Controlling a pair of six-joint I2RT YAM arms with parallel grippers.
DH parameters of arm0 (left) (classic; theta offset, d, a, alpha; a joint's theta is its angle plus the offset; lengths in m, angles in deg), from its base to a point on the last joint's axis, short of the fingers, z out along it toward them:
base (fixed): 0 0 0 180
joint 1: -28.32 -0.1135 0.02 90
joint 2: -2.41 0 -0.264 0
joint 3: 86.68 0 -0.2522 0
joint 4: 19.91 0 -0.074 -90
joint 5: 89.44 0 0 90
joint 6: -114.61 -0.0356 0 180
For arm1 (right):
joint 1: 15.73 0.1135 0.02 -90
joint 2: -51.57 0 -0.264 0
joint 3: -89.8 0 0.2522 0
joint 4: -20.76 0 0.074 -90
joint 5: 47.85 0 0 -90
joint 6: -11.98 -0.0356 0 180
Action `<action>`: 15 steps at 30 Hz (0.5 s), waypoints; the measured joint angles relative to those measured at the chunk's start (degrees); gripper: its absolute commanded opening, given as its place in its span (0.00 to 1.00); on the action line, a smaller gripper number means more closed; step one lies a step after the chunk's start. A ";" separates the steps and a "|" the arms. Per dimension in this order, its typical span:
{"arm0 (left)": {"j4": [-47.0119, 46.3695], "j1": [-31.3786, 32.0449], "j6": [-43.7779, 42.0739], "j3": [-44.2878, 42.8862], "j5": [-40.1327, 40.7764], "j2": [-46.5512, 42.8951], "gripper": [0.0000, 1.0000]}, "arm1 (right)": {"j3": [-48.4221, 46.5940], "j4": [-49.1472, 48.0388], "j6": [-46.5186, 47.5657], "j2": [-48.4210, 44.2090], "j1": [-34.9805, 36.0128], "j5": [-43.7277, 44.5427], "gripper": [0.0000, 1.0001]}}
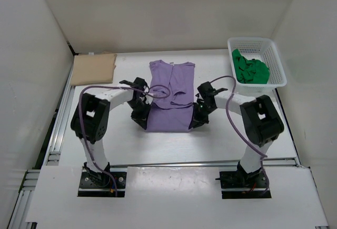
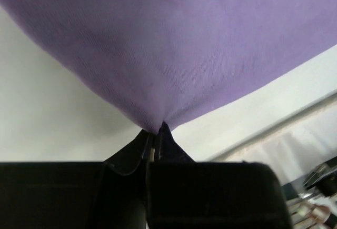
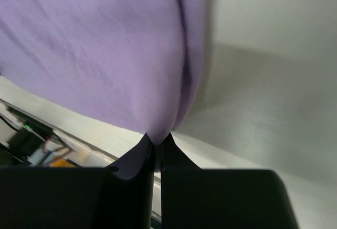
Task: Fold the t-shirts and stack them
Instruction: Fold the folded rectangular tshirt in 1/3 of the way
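Both arms are bending inward from their bases, elbows raised and wrists dipping low toward the middle of the desk (image 1: 210,145). The left hand (image 1: 141,118) is clamping the near left corner of the purple t-shirt (image 1: 169,76), its fingers (image 2: 129,155) pressed together on a pinched peak of fabric. The right hand (image 1: 198,119) is gripping the near right corner the same way. The shirt is lying mid-desk between the two arms, and a purple cable (image 1: 160,93) is looping across it. A white basket (image 1: 279,68) at the far right is holding a crumpled green garment (image 1: 250,70). A tan folded cloth (image 1: 95,68) is resting at the far left.
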 measured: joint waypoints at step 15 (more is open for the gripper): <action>5.42 15.39 -0.24 10.75 21.31 -20.74 1.00 | 18.45 5.03 5.95 -15.04 3.96 -1.18 0.00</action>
